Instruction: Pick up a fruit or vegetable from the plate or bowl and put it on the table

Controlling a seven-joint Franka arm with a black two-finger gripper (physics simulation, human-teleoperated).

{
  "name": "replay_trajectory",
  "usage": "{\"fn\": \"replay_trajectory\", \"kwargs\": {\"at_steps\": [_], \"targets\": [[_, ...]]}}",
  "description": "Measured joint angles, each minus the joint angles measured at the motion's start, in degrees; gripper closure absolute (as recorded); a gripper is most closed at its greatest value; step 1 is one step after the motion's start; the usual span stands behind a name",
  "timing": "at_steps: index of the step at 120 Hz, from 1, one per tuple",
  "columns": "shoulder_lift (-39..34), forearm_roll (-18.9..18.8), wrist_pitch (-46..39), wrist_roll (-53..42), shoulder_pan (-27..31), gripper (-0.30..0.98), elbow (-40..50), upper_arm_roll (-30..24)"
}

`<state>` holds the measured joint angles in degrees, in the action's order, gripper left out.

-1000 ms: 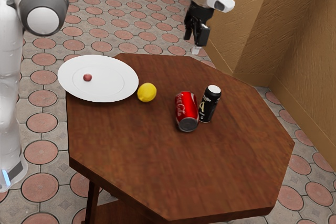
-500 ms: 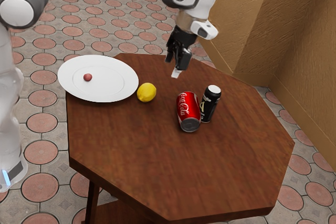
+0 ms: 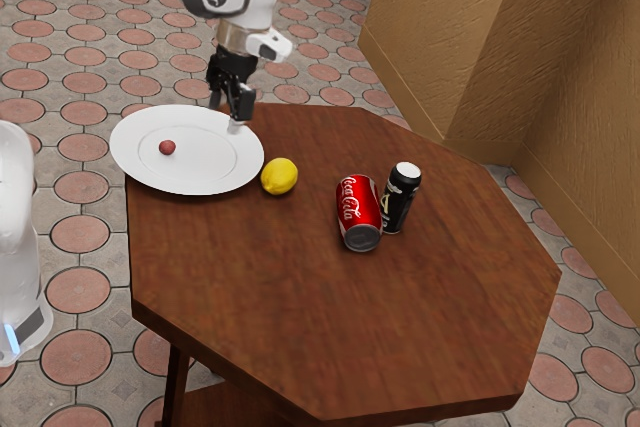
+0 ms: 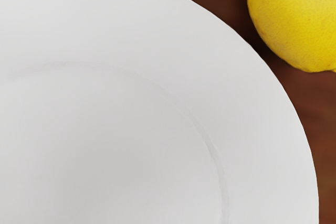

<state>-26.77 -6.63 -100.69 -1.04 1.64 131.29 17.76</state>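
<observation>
- At exterior-view clock centre, the brown octagonal wooden table (image 3: 320, 307) is the landing surface.
- At ten o'clock, the round white plate (image 3: 220, 169) bears the fruit.
- Over its one-o'clock side, the black two-finger gripper (image 3: 228, 112) stands wide, holding nothing, presumably ready to straddle the fruit.
- Near three o'clock, the red metal can (image 3: 356, 203) lies beside the upright black cylindrical can (image 3: 398, 203); neither seems in the way.
- At the plate's four o'clock, the yellow oval lemon (image 3: 280, 176) needs no picking.
- Left of plate centre, nine o'clock: the small reddish round fruit (image 3: 167, 147).
</observation>
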Motion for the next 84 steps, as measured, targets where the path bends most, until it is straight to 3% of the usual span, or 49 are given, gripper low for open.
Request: {"fn": "replay_trajectory", "kwargs": {"at_steps": [26, 84], "targets": [[-3.51, -1.29, -3.08, 0.51, 2.46, 0.0, 5.1, -0.12], [-8.7, -8.3, -8.31, 1.03, 8.55, 0.0, 14.69, 2.37]]}}
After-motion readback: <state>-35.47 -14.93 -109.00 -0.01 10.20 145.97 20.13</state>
